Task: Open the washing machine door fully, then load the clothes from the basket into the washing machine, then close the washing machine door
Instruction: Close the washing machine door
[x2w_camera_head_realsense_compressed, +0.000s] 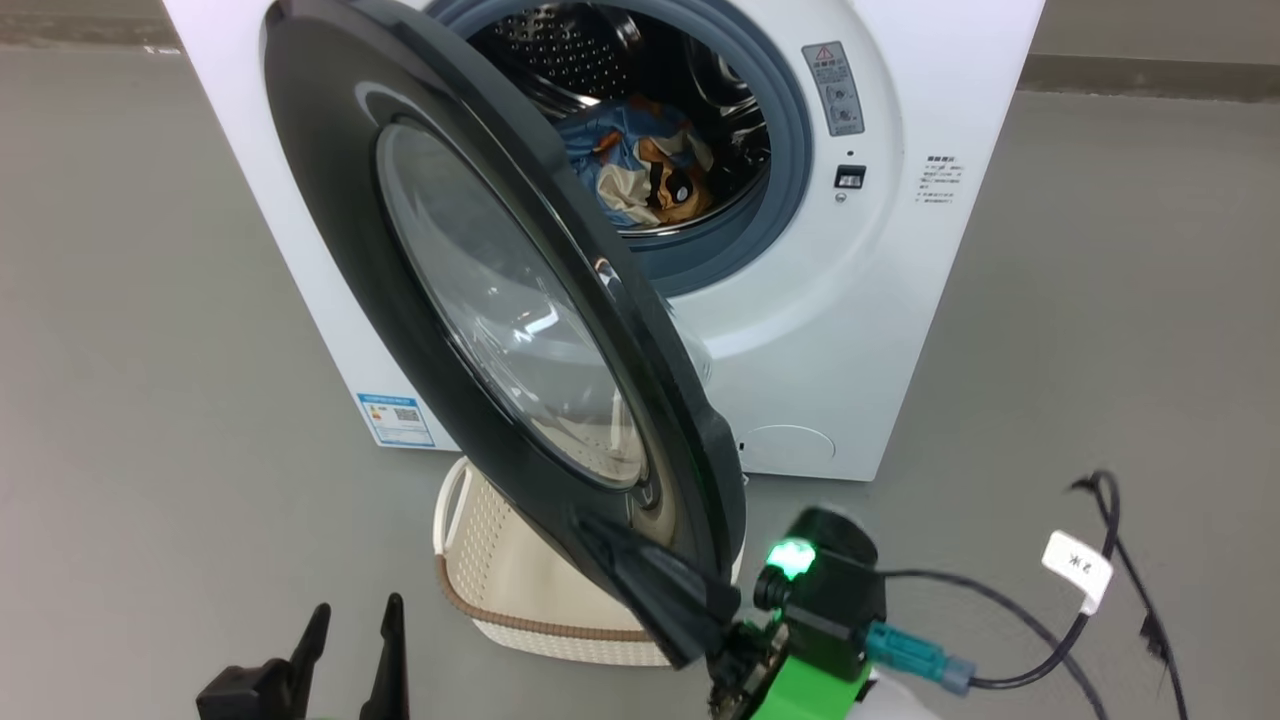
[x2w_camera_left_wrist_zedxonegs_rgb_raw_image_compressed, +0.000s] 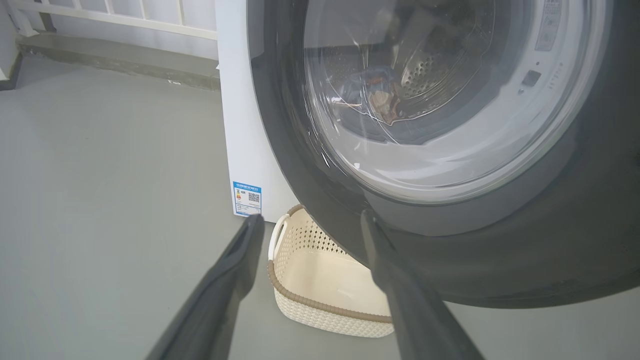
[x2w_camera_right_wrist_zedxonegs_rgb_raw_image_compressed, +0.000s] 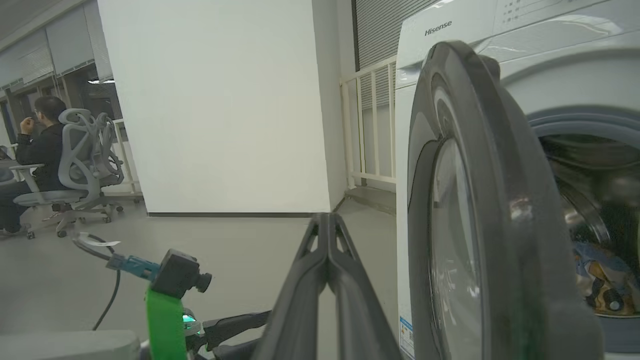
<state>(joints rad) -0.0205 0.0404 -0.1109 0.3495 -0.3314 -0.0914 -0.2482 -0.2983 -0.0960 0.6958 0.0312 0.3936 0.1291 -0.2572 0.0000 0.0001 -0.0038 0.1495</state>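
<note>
The washing machine door (x2w_camera_head_realsense_compressed: 480, 300) stands partly open, swung out from the white washing machine (x2w_camera_head_realsense_compressed: 850, 330). The blue bear-print clothes (x2w_camera_head_realsense_compressed: 640, 165) lie inside the steel drum (x2w_camera_head_realsense_compressed: 560, 50). The basket (x2w_camera_head_realsense_compressed: 500, 570) sits on the grey floor (x2w_camera_head_realsense_compressed: 150, 400) in front of the machine, under the door's lower edge. The left gripper (x2w_camera_head_realsense_compressed: 357, 610) hangs low with its fingers spread wide, holding nothing. The right gripper (x2w_camera_right_wrist_zedxonegs_rgb_raw_image_compressed: 327, 222) has its fingers pressed together, empty, just beside the door's lower rim; contact cannot be told.
</note>
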